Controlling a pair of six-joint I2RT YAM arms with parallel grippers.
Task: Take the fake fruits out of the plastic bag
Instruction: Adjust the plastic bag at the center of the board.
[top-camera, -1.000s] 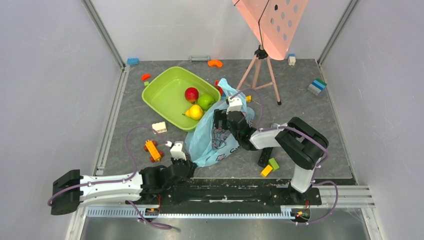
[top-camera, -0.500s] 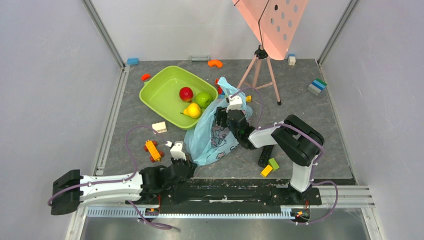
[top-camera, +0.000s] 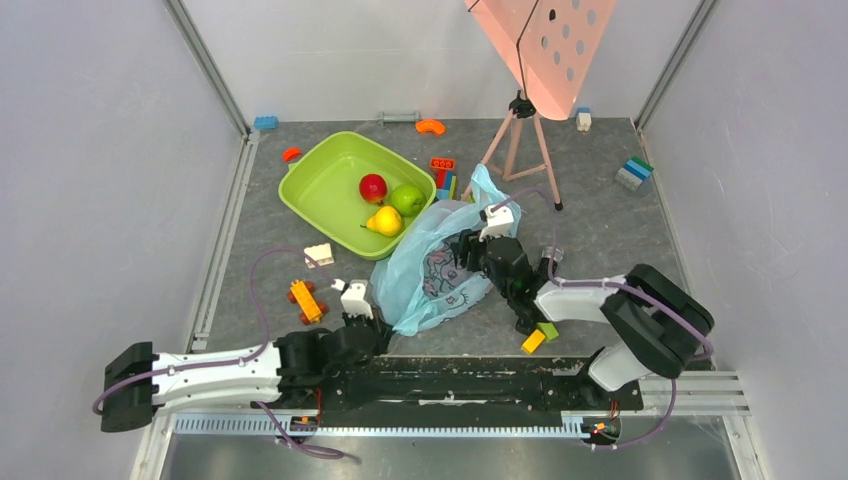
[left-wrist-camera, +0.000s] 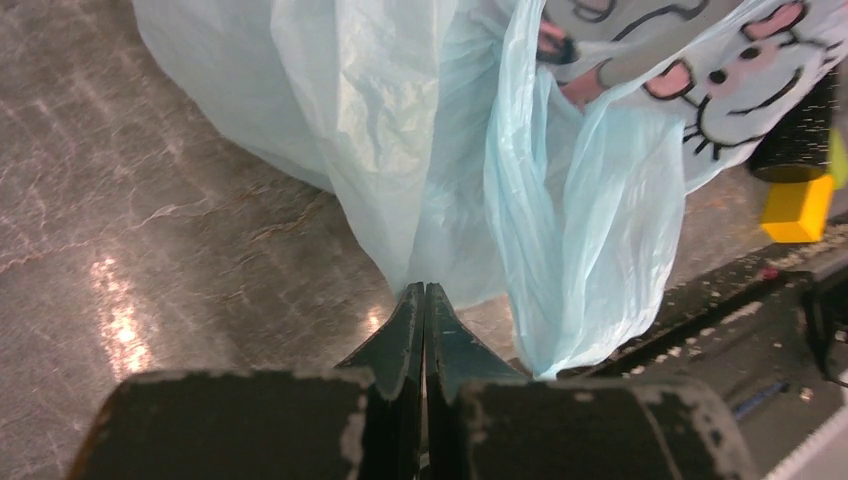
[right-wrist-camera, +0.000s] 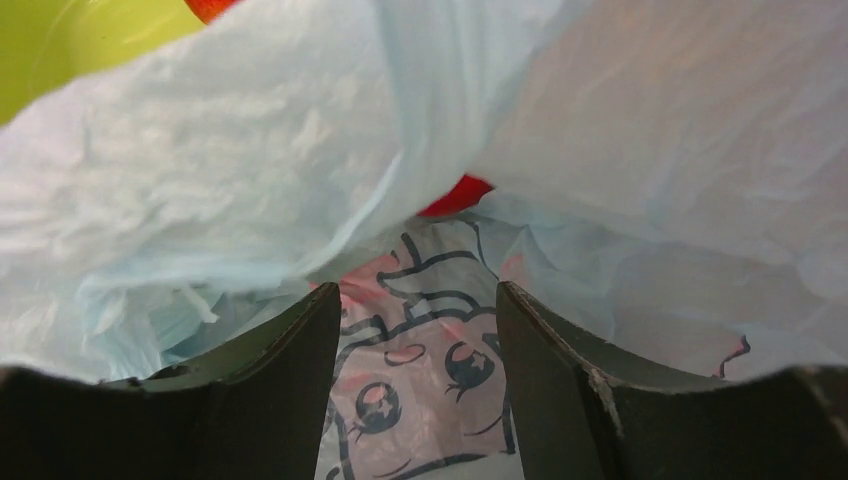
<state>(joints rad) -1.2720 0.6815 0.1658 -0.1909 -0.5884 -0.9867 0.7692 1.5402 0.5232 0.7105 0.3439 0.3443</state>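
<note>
Markings: the plastic bag (top-camera: 430, 270) carries cartoon cat-like faces in black outline with pink ears. Any lettering is too small to read in all three views. Top view: the bag lies crumpled at centre frame, its upper edge touching the lower right rim of the green tub (top-camera: 320, 190). Three fake fruits sit in the tub: the red one (top-camera: 373, 187), the green apple (top-camera: 406, 199) and the yellow one (top-camera: 383, 221). Only the left wrist view shows the left gripper (left-wrist-camera: 424, 290) fully closed, with the bag's near corner film drawn taut into its tips, and a yellow block (left-wrist-camera: 797, 210) at right. Only the right wrist view shows the right gripper (right-wrist-camera: 415, 290) with jaws partly apart. Printed film lies in the gap, and no pinch can be made out. A red glossy patch (right-wrist-camera: 455, 197) shows between folds past the tips; I cannot tell whether it is a fruit. Against one second ago: the right arm's elbow has swung toward the lower right. The gripper and the bag's upper handle sit further right, uncovering the coloured blocks (top-camera: 442, 172) beside the tub. The left gripper's position is unchanged.
</note>
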